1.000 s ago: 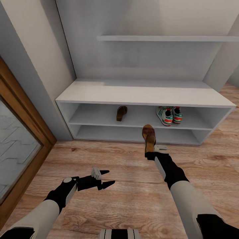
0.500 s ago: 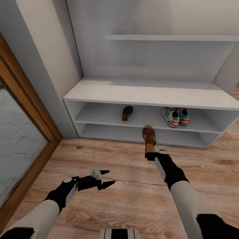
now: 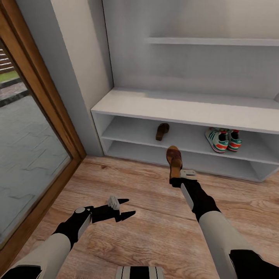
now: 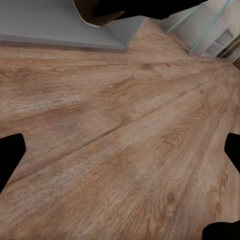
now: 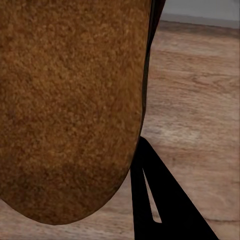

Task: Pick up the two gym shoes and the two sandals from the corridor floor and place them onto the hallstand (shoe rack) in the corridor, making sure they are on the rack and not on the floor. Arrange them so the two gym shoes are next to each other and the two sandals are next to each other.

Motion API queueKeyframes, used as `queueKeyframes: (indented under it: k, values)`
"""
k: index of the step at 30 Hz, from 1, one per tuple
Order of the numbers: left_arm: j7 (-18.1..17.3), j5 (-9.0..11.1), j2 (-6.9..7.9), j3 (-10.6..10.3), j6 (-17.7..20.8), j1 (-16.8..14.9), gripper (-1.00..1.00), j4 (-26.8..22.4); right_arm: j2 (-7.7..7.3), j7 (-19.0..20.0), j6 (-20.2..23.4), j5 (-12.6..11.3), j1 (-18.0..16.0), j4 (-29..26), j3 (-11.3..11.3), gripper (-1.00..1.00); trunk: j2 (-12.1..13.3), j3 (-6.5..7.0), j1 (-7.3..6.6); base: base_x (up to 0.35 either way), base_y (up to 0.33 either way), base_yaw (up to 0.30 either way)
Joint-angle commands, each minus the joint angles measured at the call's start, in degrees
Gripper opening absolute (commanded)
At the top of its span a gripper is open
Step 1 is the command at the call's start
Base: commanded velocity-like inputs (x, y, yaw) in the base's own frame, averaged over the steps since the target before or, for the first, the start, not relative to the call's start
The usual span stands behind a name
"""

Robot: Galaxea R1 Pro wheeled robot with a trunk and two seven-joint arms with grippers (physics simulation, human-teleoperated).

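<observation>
Nearest, at about 7 o'clock in the head view, the left gripper (image 3: 124, 207) hangs low over the corridor floor (image 3: 147, 228) with its fingers parted and nothing between them. At about 1 o'clock from it, the right gripper (image 3: 179, 175) is closed on the heel end of a sandal (image 3: 174, 157), which sticks out toward the hallstand (image 3: 186, 110); the right wrist view shows the tan footbed (image 5: 70, 100) pressed against a dark finger (image 5: 155, 200).

Beyond, on the rack's upper of two low shelves, the other sandal (image 3: 162, 131) lies at roughly 12 o'clock and the two gym shoes (image 3: 223, 140) sit side by side at 2 o'clock — both pairs' places are already settled.

To do this step well, I judge the arm should carry the held sandal level into that same shelf, under the bench top's front edge, and set it just beside its mate, toe-in, before letting go. Releasing early would drop it on the floor.

Against the frame one second back, the whole scene has slid rightward and the glass door (image 3: 27, 147) takes more of the left side — the camera turned; both arms sit at the same spots in the picture.
</observation>
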Motion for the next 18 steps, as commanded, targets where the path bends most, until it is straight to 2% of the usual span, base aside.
queueKeyframes:
  k: [1, 9, 14, 18]
  values:
    - [0.01, 0.19, 0.03, -0.25, -0.49, -0.03, 1.00, 0.04, 0.05, -0.37, 0.27, -0.38, -0.03, -0.09, -0.12, -1.00, -0.02, -0.05, -0.01, 0.000, 0.000, 0.037]
    - [0.01, 0.20, -0.07, -0.25, -0.49, -0.03, 1.00, 0.12, -0.45, -0.30, 0.39, -0.78, -0.01, -1.61, -0.58, -1.00, -0.02, -0.08, -0.01, 0.000, 0.000, 0.011]
    - [-0.01, 0.19, -0.15, -0.25, -0.49, -0.03, 1.00, 0.13, -0.63, -0.46, 1.76, -0.80, -0.05, -10.35, -0.67, -1.00, -0.02, -0.08, -0.01, 0.000, 0.000, 0.000]
    - [0.01, 0.19, -0.15, -0.25, -0.49, -0.03, 1.00, 0.13, -0.63, -0.50, 4.00, -0.78, -0.04, -13.87, -0.68, -1.00, -0.02, -0.08, -0.01, 0.000, 0.000, 0.000]
